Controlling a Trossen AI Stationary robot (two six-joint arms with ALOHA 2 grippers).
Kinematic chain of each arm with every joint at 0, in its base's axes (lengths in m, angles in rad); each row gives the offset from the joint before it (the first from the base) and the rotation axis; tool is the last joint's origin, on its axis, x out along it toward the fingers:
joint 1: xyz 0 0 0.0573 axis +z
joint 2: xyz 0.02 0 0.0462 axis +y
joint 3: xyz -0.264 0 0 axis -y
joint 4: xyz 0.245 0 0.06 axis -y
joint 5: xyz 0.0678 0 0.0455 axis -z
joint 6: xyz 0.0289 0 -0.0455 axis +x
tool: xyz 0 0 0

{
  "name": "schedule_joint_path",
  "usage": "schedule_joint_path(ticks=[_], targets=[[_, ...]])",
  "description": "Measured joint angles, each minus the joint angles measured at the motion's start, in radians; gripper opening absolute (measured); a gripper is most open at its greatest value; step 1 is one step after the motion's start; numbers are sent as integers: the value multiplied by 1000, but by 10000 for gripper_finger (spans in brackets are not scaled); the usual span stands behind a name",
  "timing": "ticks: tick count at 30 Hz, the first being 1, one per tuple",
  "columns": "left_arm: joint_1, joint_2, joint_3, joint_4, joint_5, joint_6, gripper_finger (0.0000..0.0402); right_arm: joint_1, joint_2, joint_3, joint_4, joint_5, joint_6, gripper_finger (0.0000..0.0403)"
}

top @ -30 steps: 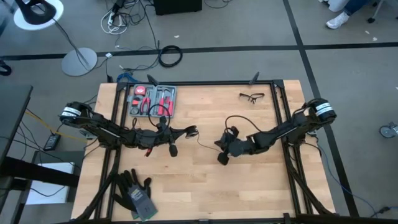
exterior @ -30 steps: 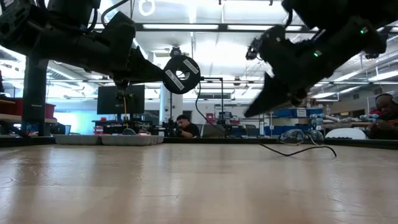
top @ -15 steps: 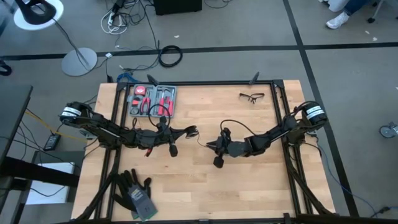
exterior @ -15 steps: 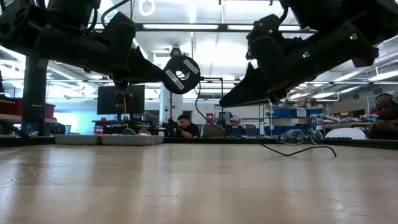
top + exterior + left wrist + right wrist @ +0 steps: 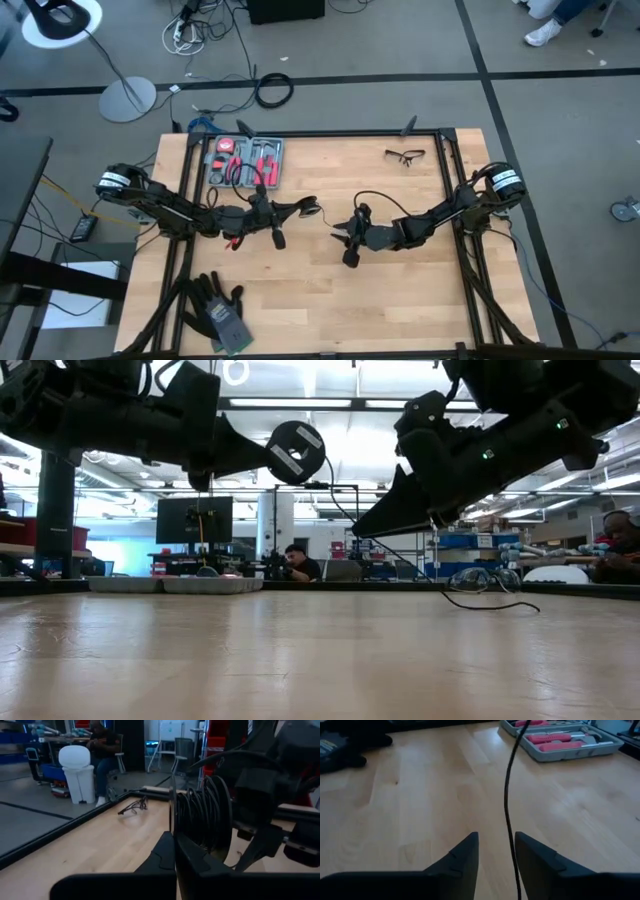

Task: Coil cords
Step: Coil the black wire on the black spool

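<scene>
The thin black cord (image 5: 400,555) ends in a round black puck (image 5: 295,452) with several turns wound into a coil (image 5: 202,815). My left gripper (image 5: 312,208) is shut on this wound end, above the table's middle. From there the cord sags to the tabletop, where its slack part (image 5: 490,605) lies. My right gripper (image 5: 495,837) stands open just right of the left one, also seen from above (image 5: 338,230). The cord (image 5: 507,805) runs between its fingers; I cannot tell whether it touches them. My left gripper pinches the wound end of the cord between its two shut fingers (image 5: 175,847), which reach level toward the table's right side. The coil's lower part (image 5: 192,837) sits right at the fingertips. The coil stands on edge, lifted clear of the table, and the cord trails from it slack.
A grey tray of red-handled tools (image 5: 245,160) sits at the far left of the table, and glasses (image 5: 405,155) lie at the far right. Black gloves (image 5: 215,310) lie at the near left. Bare wood shows in front of both grippers.
My right gripper has moved a little toward the left gripper and tipped up slightly, still slanting down; its fingers have opened, so the cord now runs loose between them. My left gripper has tipped upward, raising the puck slightly.
</scene>
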Motion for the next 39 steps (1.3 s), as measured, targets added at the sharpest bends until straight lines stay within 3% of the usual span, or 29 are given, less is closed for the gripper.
schedule_joint_path(ticks=[8,16,19,25,30,39], targets=[[0,0,0,-11,-2,-6,0,-2,0,0,0,0,-25,105],[0,0,0,-11,-2,-7,0,-8,0,0,-2,0,-25,12],[0,0,0,-11,-2,-7,0,-14,0,7,-21,0,-11,5],[0,0,0,-13,-3,-10,0,-40,124,180,-103,-67,-41,1],[0,0,0,-35,-3,-20,0,-54,247,356,-182,-49,-101,1],[0,0,0,-147,-52,-71,0,-57,247,489,-185,-37,-224,0]])
